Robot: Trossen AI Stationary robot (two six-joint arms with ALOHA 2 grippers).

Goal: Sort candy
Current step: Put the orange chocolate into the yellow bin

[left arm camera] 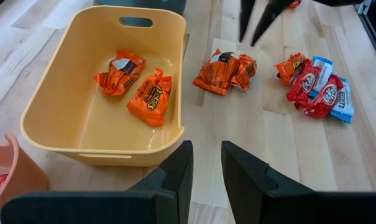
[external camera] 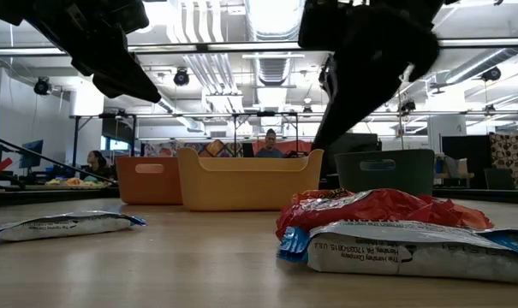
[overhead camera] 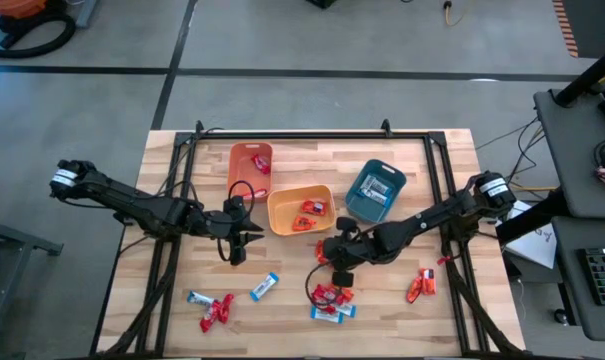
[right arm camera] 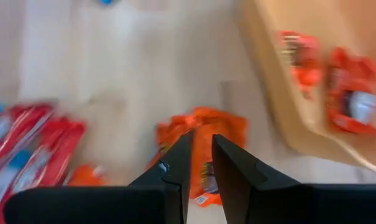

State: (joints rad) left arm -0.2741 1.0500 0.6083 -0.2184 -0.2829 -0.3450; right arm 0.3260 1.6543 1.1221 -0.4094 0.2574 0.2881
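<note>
The right gripper (overhead camera: 329, 262) hangs over the middle of the table (overhead camera: 402, 310), just near of the yellow bin (overhead camera: 278, 212). An orange packet (right arm camera: 203, 146) lies on the wood right below it, showing through the narrow gap between its fingers (right arm camera: 178, 163). The fingers stand only slightly apart, and I cannot tell whether they touch the packet; they have nothing in their grip.

The left gripper (overhead camera: 237, 240) hovers just left of the yellow bin, near its near-left corner. Its fingers (left arm camera: 178, 171) are parted by a slim gap and hold nothing. Looking past them, two orange packets (left arm camera: 138, 84) lie inside the yellow bin, and a bunched pair of orange packets (left arm camera: 225, 71) lies on the table just outside its wall.

More candy is scattered around. A heap of red wrappers (overhead camera: 330, 295) and blue-and-white bars (overhead camera: 332, 313) sits near of the right gripper. Two orange packets (overhead camera: 420, 285) lie well off to the right. At the near left lie two red wrappers (overhead camera: 216, 313) and two blue-and-white bars (overhead camera: 265, 287). Red wrappers (overhead camera: 261, 161) rest in the orange bin (overhead camera: 240, 172) at the far left, and the teal bin (overhead camera: 362, 190) stands at the far right.
</note>
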